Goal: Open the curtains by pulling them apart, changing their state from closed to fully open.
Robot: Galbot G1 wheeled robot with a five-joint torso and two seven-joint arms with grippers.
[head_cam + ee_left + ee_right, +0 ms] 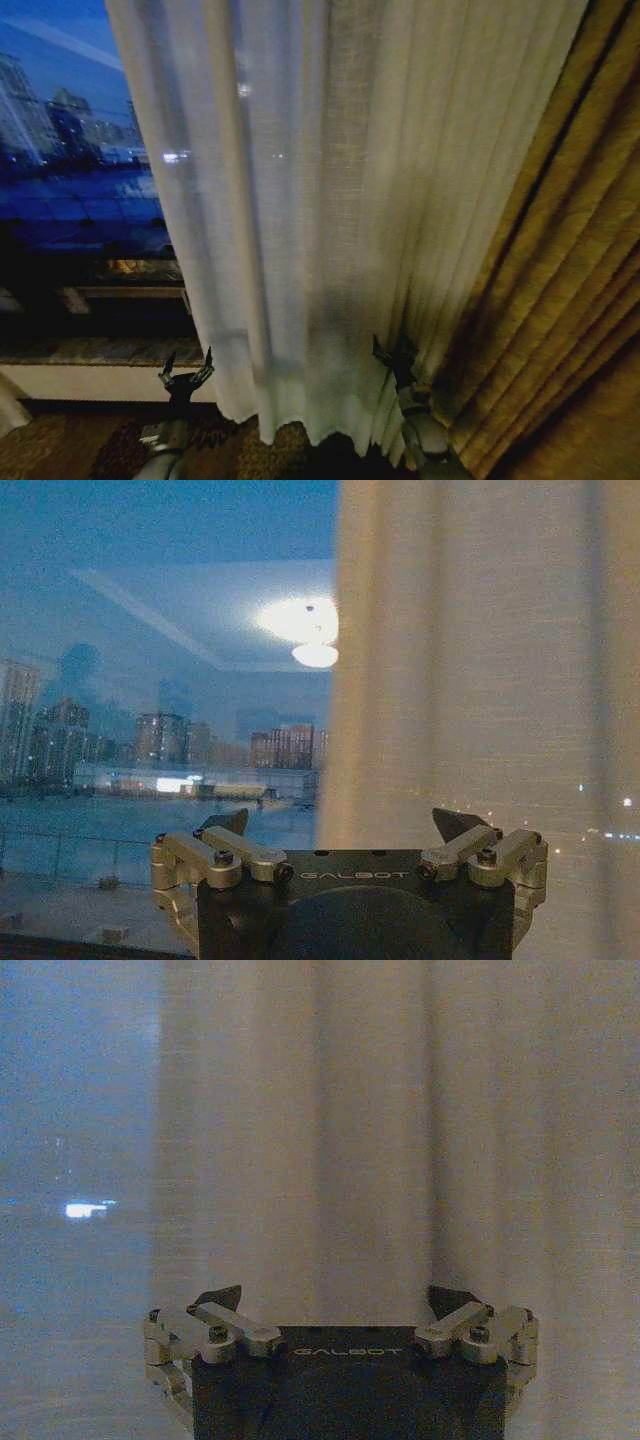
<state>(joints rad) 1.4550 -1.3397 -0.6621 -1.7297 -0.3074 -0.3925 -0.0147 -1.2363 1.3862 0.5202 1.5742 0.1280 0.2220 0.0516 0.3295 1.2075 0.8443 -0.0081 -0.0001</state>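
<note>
The sheer off-white curtains (330,200) hang in pleats from the middle of the head view to the right, their free edge leaving bare window to the left. My left gripper (187,372) stands open low down, just left of that edge and holding nothing. In the left wrist view the left gripper (340,825) faces the curtain edge (345,730), half before glass, half before fabric. My right gripper (393,352) is open, low against the folds near the golden drape. In the right wrist view the right gripper (335,1300) points straight at the pleated curtain (380,1140) with nothing between its fingers.
Thick golden-brown drapes (560,320) fill the right side. The uncovered window (70,150) shows a night city, with a sill (90,350) below it. Patterned carpet (60,450) lies in front. A ceiling lamp's reflection (305,630) shows in the glass.
</note>
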